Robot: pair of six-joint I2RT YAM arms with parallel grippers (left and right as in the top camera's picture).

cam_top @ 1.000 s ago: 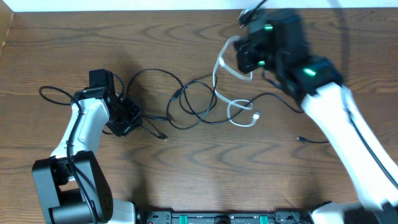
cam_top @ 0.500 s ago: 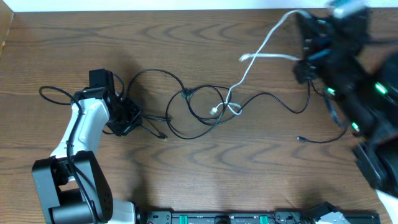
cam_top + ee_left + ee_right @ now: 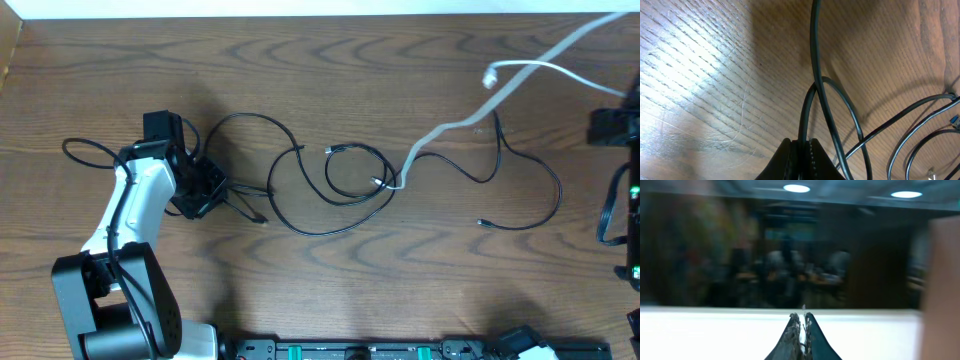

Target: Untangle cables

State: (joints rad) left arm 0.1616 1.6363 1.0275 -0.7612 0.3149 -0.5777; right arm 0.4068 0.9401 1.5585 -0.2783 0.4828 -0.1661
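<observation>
At three o'clock, right jaws pinch white cable (image 3: 440,128); left jaws clamp black cable (image 3: 815,40); a hard pull could cinch the centre tangle (image 3: 385,182).

Worktop (image 3: 400,290): brown, wood-grain pattern. Black cables (image 3: 325,232); one white cable (image 3: 450,127). Left arm (image 3: 135,205): white casing. Left claw (image 3: 801,150): black.

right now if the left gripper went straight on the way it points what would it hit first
Probably the black cable it is shut on, which runs straight ahead of the left gripper; beyond that, the wooden table, though depth is unclear.
</observation>
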